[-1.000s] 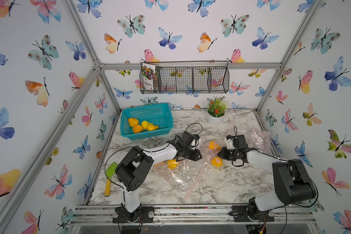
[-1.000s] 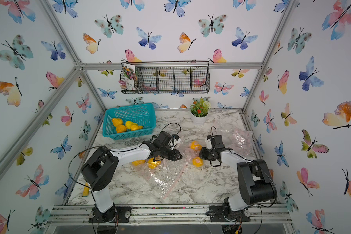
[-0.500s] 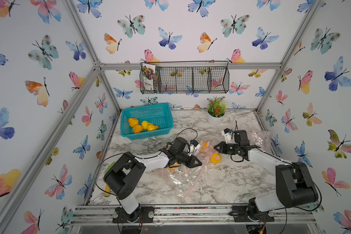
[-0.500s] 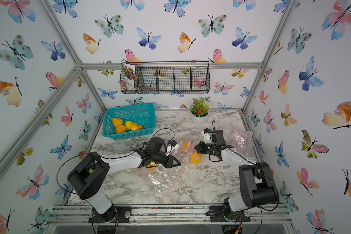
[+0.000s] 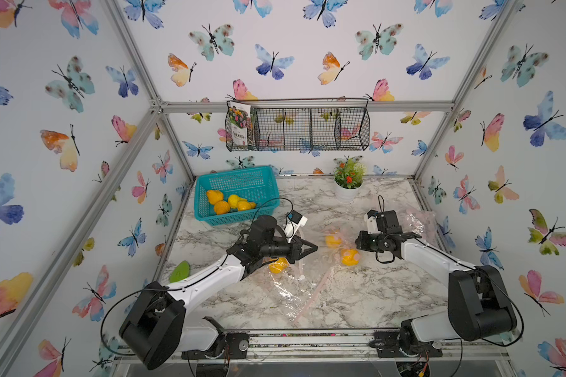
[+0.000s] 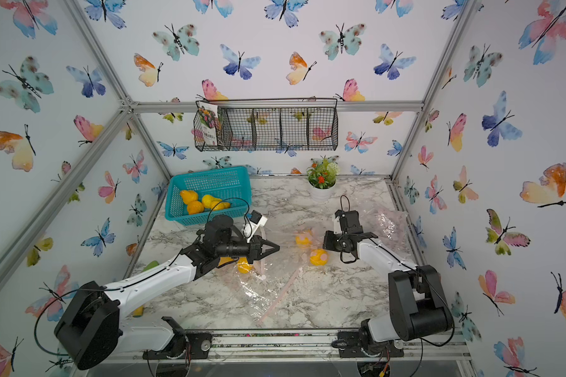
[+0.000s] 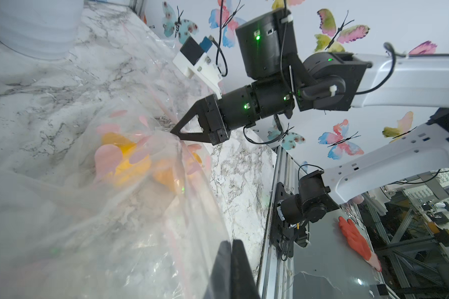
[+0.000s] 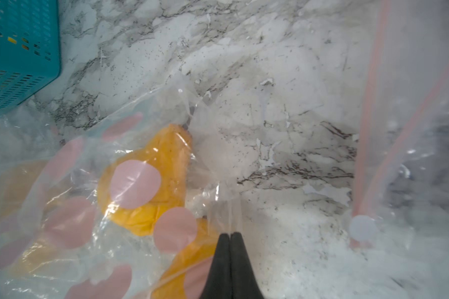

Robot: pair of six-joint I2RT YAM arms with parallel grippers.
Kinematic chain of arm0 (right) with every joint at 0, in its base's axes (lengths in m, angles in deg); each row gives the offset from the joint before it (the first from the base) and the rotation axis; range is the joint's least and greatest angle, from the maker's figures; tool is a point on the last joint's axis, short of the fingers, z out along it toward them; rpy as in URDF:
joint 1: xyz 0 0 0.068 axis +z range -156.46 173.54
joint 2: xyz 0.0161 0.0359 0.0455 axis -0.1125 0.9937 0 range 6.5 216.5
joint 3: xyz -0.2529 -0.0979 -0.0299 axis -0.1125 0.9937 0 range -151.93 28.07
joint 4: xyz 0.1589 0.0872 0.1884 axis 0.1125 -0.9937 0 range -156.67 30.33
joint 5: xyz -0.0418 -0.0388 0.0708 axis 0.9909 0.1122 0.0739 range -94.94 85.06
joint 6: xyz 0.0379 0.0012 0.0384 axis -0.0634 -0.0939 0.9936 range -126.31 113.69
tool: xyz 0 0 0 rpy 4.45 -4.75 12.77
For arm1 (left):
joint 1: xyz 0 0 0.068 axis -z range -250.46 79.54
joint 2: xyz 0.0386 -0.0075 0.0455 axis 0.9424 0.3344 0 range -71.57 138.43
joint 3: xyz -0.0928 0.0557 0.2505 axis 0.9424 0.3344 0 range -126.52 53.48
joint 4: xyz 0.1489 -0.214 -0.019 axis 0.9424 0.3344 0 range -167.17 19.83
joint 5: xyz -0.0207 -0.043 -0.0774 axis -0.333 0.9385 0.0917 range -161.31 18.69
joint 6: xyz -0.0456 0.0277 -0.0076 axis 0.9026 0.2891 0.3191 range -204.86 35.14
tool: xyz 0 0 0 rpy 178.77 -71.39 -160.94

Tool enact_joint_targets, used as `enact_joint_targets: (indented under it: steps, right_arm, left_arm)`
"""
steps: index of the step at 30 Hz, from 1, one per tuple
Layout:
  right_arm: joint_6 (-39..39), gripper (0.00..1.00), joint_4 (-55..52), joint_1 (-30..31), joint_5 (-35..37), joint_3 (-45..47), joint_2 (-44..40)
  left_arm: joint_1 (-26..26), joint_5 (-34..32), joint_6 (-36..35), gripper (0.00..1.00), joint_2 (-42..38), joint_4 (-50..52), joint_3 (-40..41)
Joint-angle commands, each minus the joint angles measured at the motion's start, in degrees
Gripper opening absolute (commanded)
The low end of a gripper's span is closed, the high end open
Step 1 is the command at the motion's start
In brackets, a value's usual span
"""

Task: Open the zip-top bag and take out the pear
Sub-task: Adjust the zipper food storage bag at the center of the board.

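A clear zip-top bag (image 5: 337,249) with pink dots is held up between my two grippers in both top views. Two yellow pears (image 5: 350,257) (image 6: 303,239) show through its film, and the wrist views show a pear (image 8: 151,176) (image 7: 130,160) too. The left gripper (image 5: 315,248) (image 6: 277,248) (image 7: 231,242) is shut at the bag's left edge, with the film running up to its tips. My right gripper (image 5: 356,241) (image 6: 324,240) (image 8: 230,234) is shut, pinching a fold of film beside the pears. It also appears in the left wrist view as the right gripper (image 7: 173,132).
A second clear bag (image 5: 291,290) with a pink zip strip lies flat in front, with another pear (image 5: 277,265) under my left wrist. A teal basket (image 5: 242,215) of pears stands back left, a potted plant (image 5: 348,182) at the back. Crumpled plastic (image 5: 419,222) lies right.
The left jaws have closed. The left arm has drawn back toward the front left. The bag and its pears have shifted slightly between the grippers.
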Motion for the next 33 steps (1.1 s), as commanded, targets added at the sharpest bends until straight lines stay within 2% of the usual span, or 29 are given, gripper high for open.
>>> enact_joint_targets:
  steps: [1,4,5,6,9,10,11,15,16,17,18,20,22,24,25,30,33]
  right_arm:
    - [0.6,0.03,-3.6,-0.5,9.1,-3.6,-2.8]
    - [-1.4,0.03,-7.6,-0.5,10.1,-8.4,-5.2]
    - [-3.6,0.03,-7.0,-0.5,6.9,-9.3,-6.5]
    - [-6.0,0.04,-4.8,-0.4,0.3,-9.1,-7.8]
    - [-10.0,0.36,-1.9,-0.5,-20.5,-9.4,-9.1]
    - [-9.8,0.42,-2.8,-0.5,-21.8,-9.8,-9.0]
    - [-8.2,0.48,-3.1,-0.5,-19.5,-9.8,-9.0]
    - [-4.5,0.58,-10.1,-0.4,2.2,-10.3,-7.3]
    - [-4.3,0.59,-10.9,-0.5,3.5,-10.3,-6.9]
    - [-4.3,0.6,-11.0,-0.5,3.1,-10.1,-6.7]
    - [-4.0,0.59,-10.4,-0.5,2.0,-9.6,-6.8]
    - [-3.0,0.59,-8.7,-0.5,0.6,-8.4,-7.2]
    - [-2.4,0.59,-7.3,-0.5,0.6,-7.6,-7.6]
    - [-2.3,0.59,-7.4,-0.5,1.0,-7.6,-7.4]
    - [-2.3,0.59,-7.5,-0.4,1.0,-7.6,-7.2]
    - [-2.6,0.59,-7.9,-0.5,0.8,-7.6,-6.2]
    - [-2.6,0.59,-7.9,-0.5,0.2,-7.6,-5.8]
  left_arm:
    - [-1.0,-2.7,0.7,0.0,-3.4,-2.1,0.7]
    - [-1.0,-3.3,1.3,0.0,-1.8,-0.3,0.5]
    - [-1.0,-3.0,1.8,0.0,-0.9,-0.2,0.5]
    - [-1.0,-2.6,2.4,0.0,-0.2,-0.8,0.9]
    - [-1.0,-1.1,4.6,0.0,0.4,-5.2,2.6]
    - [-1.0,-0.9,5.1,0.0,0.3,-6.5,3.1]
    - [-1.0,-0.8,5.3,0.0,0.3,-7.3,3.3]
    - [-1.0,-0.9,5.2,0.0,0.0,-7.2,3.0]
    - [-1.0,-0.9,5.3,0.0,-0.2,-7.2,2.9]
    - [-0.9,-0.9,5.3,0.0,-0.3,-6.8,2.9]
    - [-1.0,-1.2,5.3,0.06,-0.5,-6.0,2.6]
    - [-0.9,-2.8,4.4,0.23,-1.4,-3.4,1.8]
    - [-1.0,-7.1,2.9,0.39,-3.4,1.3,0.6]
    - [-1.0,-13.0,1.6,0.47,-5.8,6.8,-0.5]
    - [-1.0,-17.3,0.9,0.48,-7.0,10.3,-1.2]
    - [-0.9,-29.9,-1.8,0.47,-13.1,25.0,-3.7]
    - [-0.9,-39.6,0.4,0.41,-17.0,32.6,-3.5]
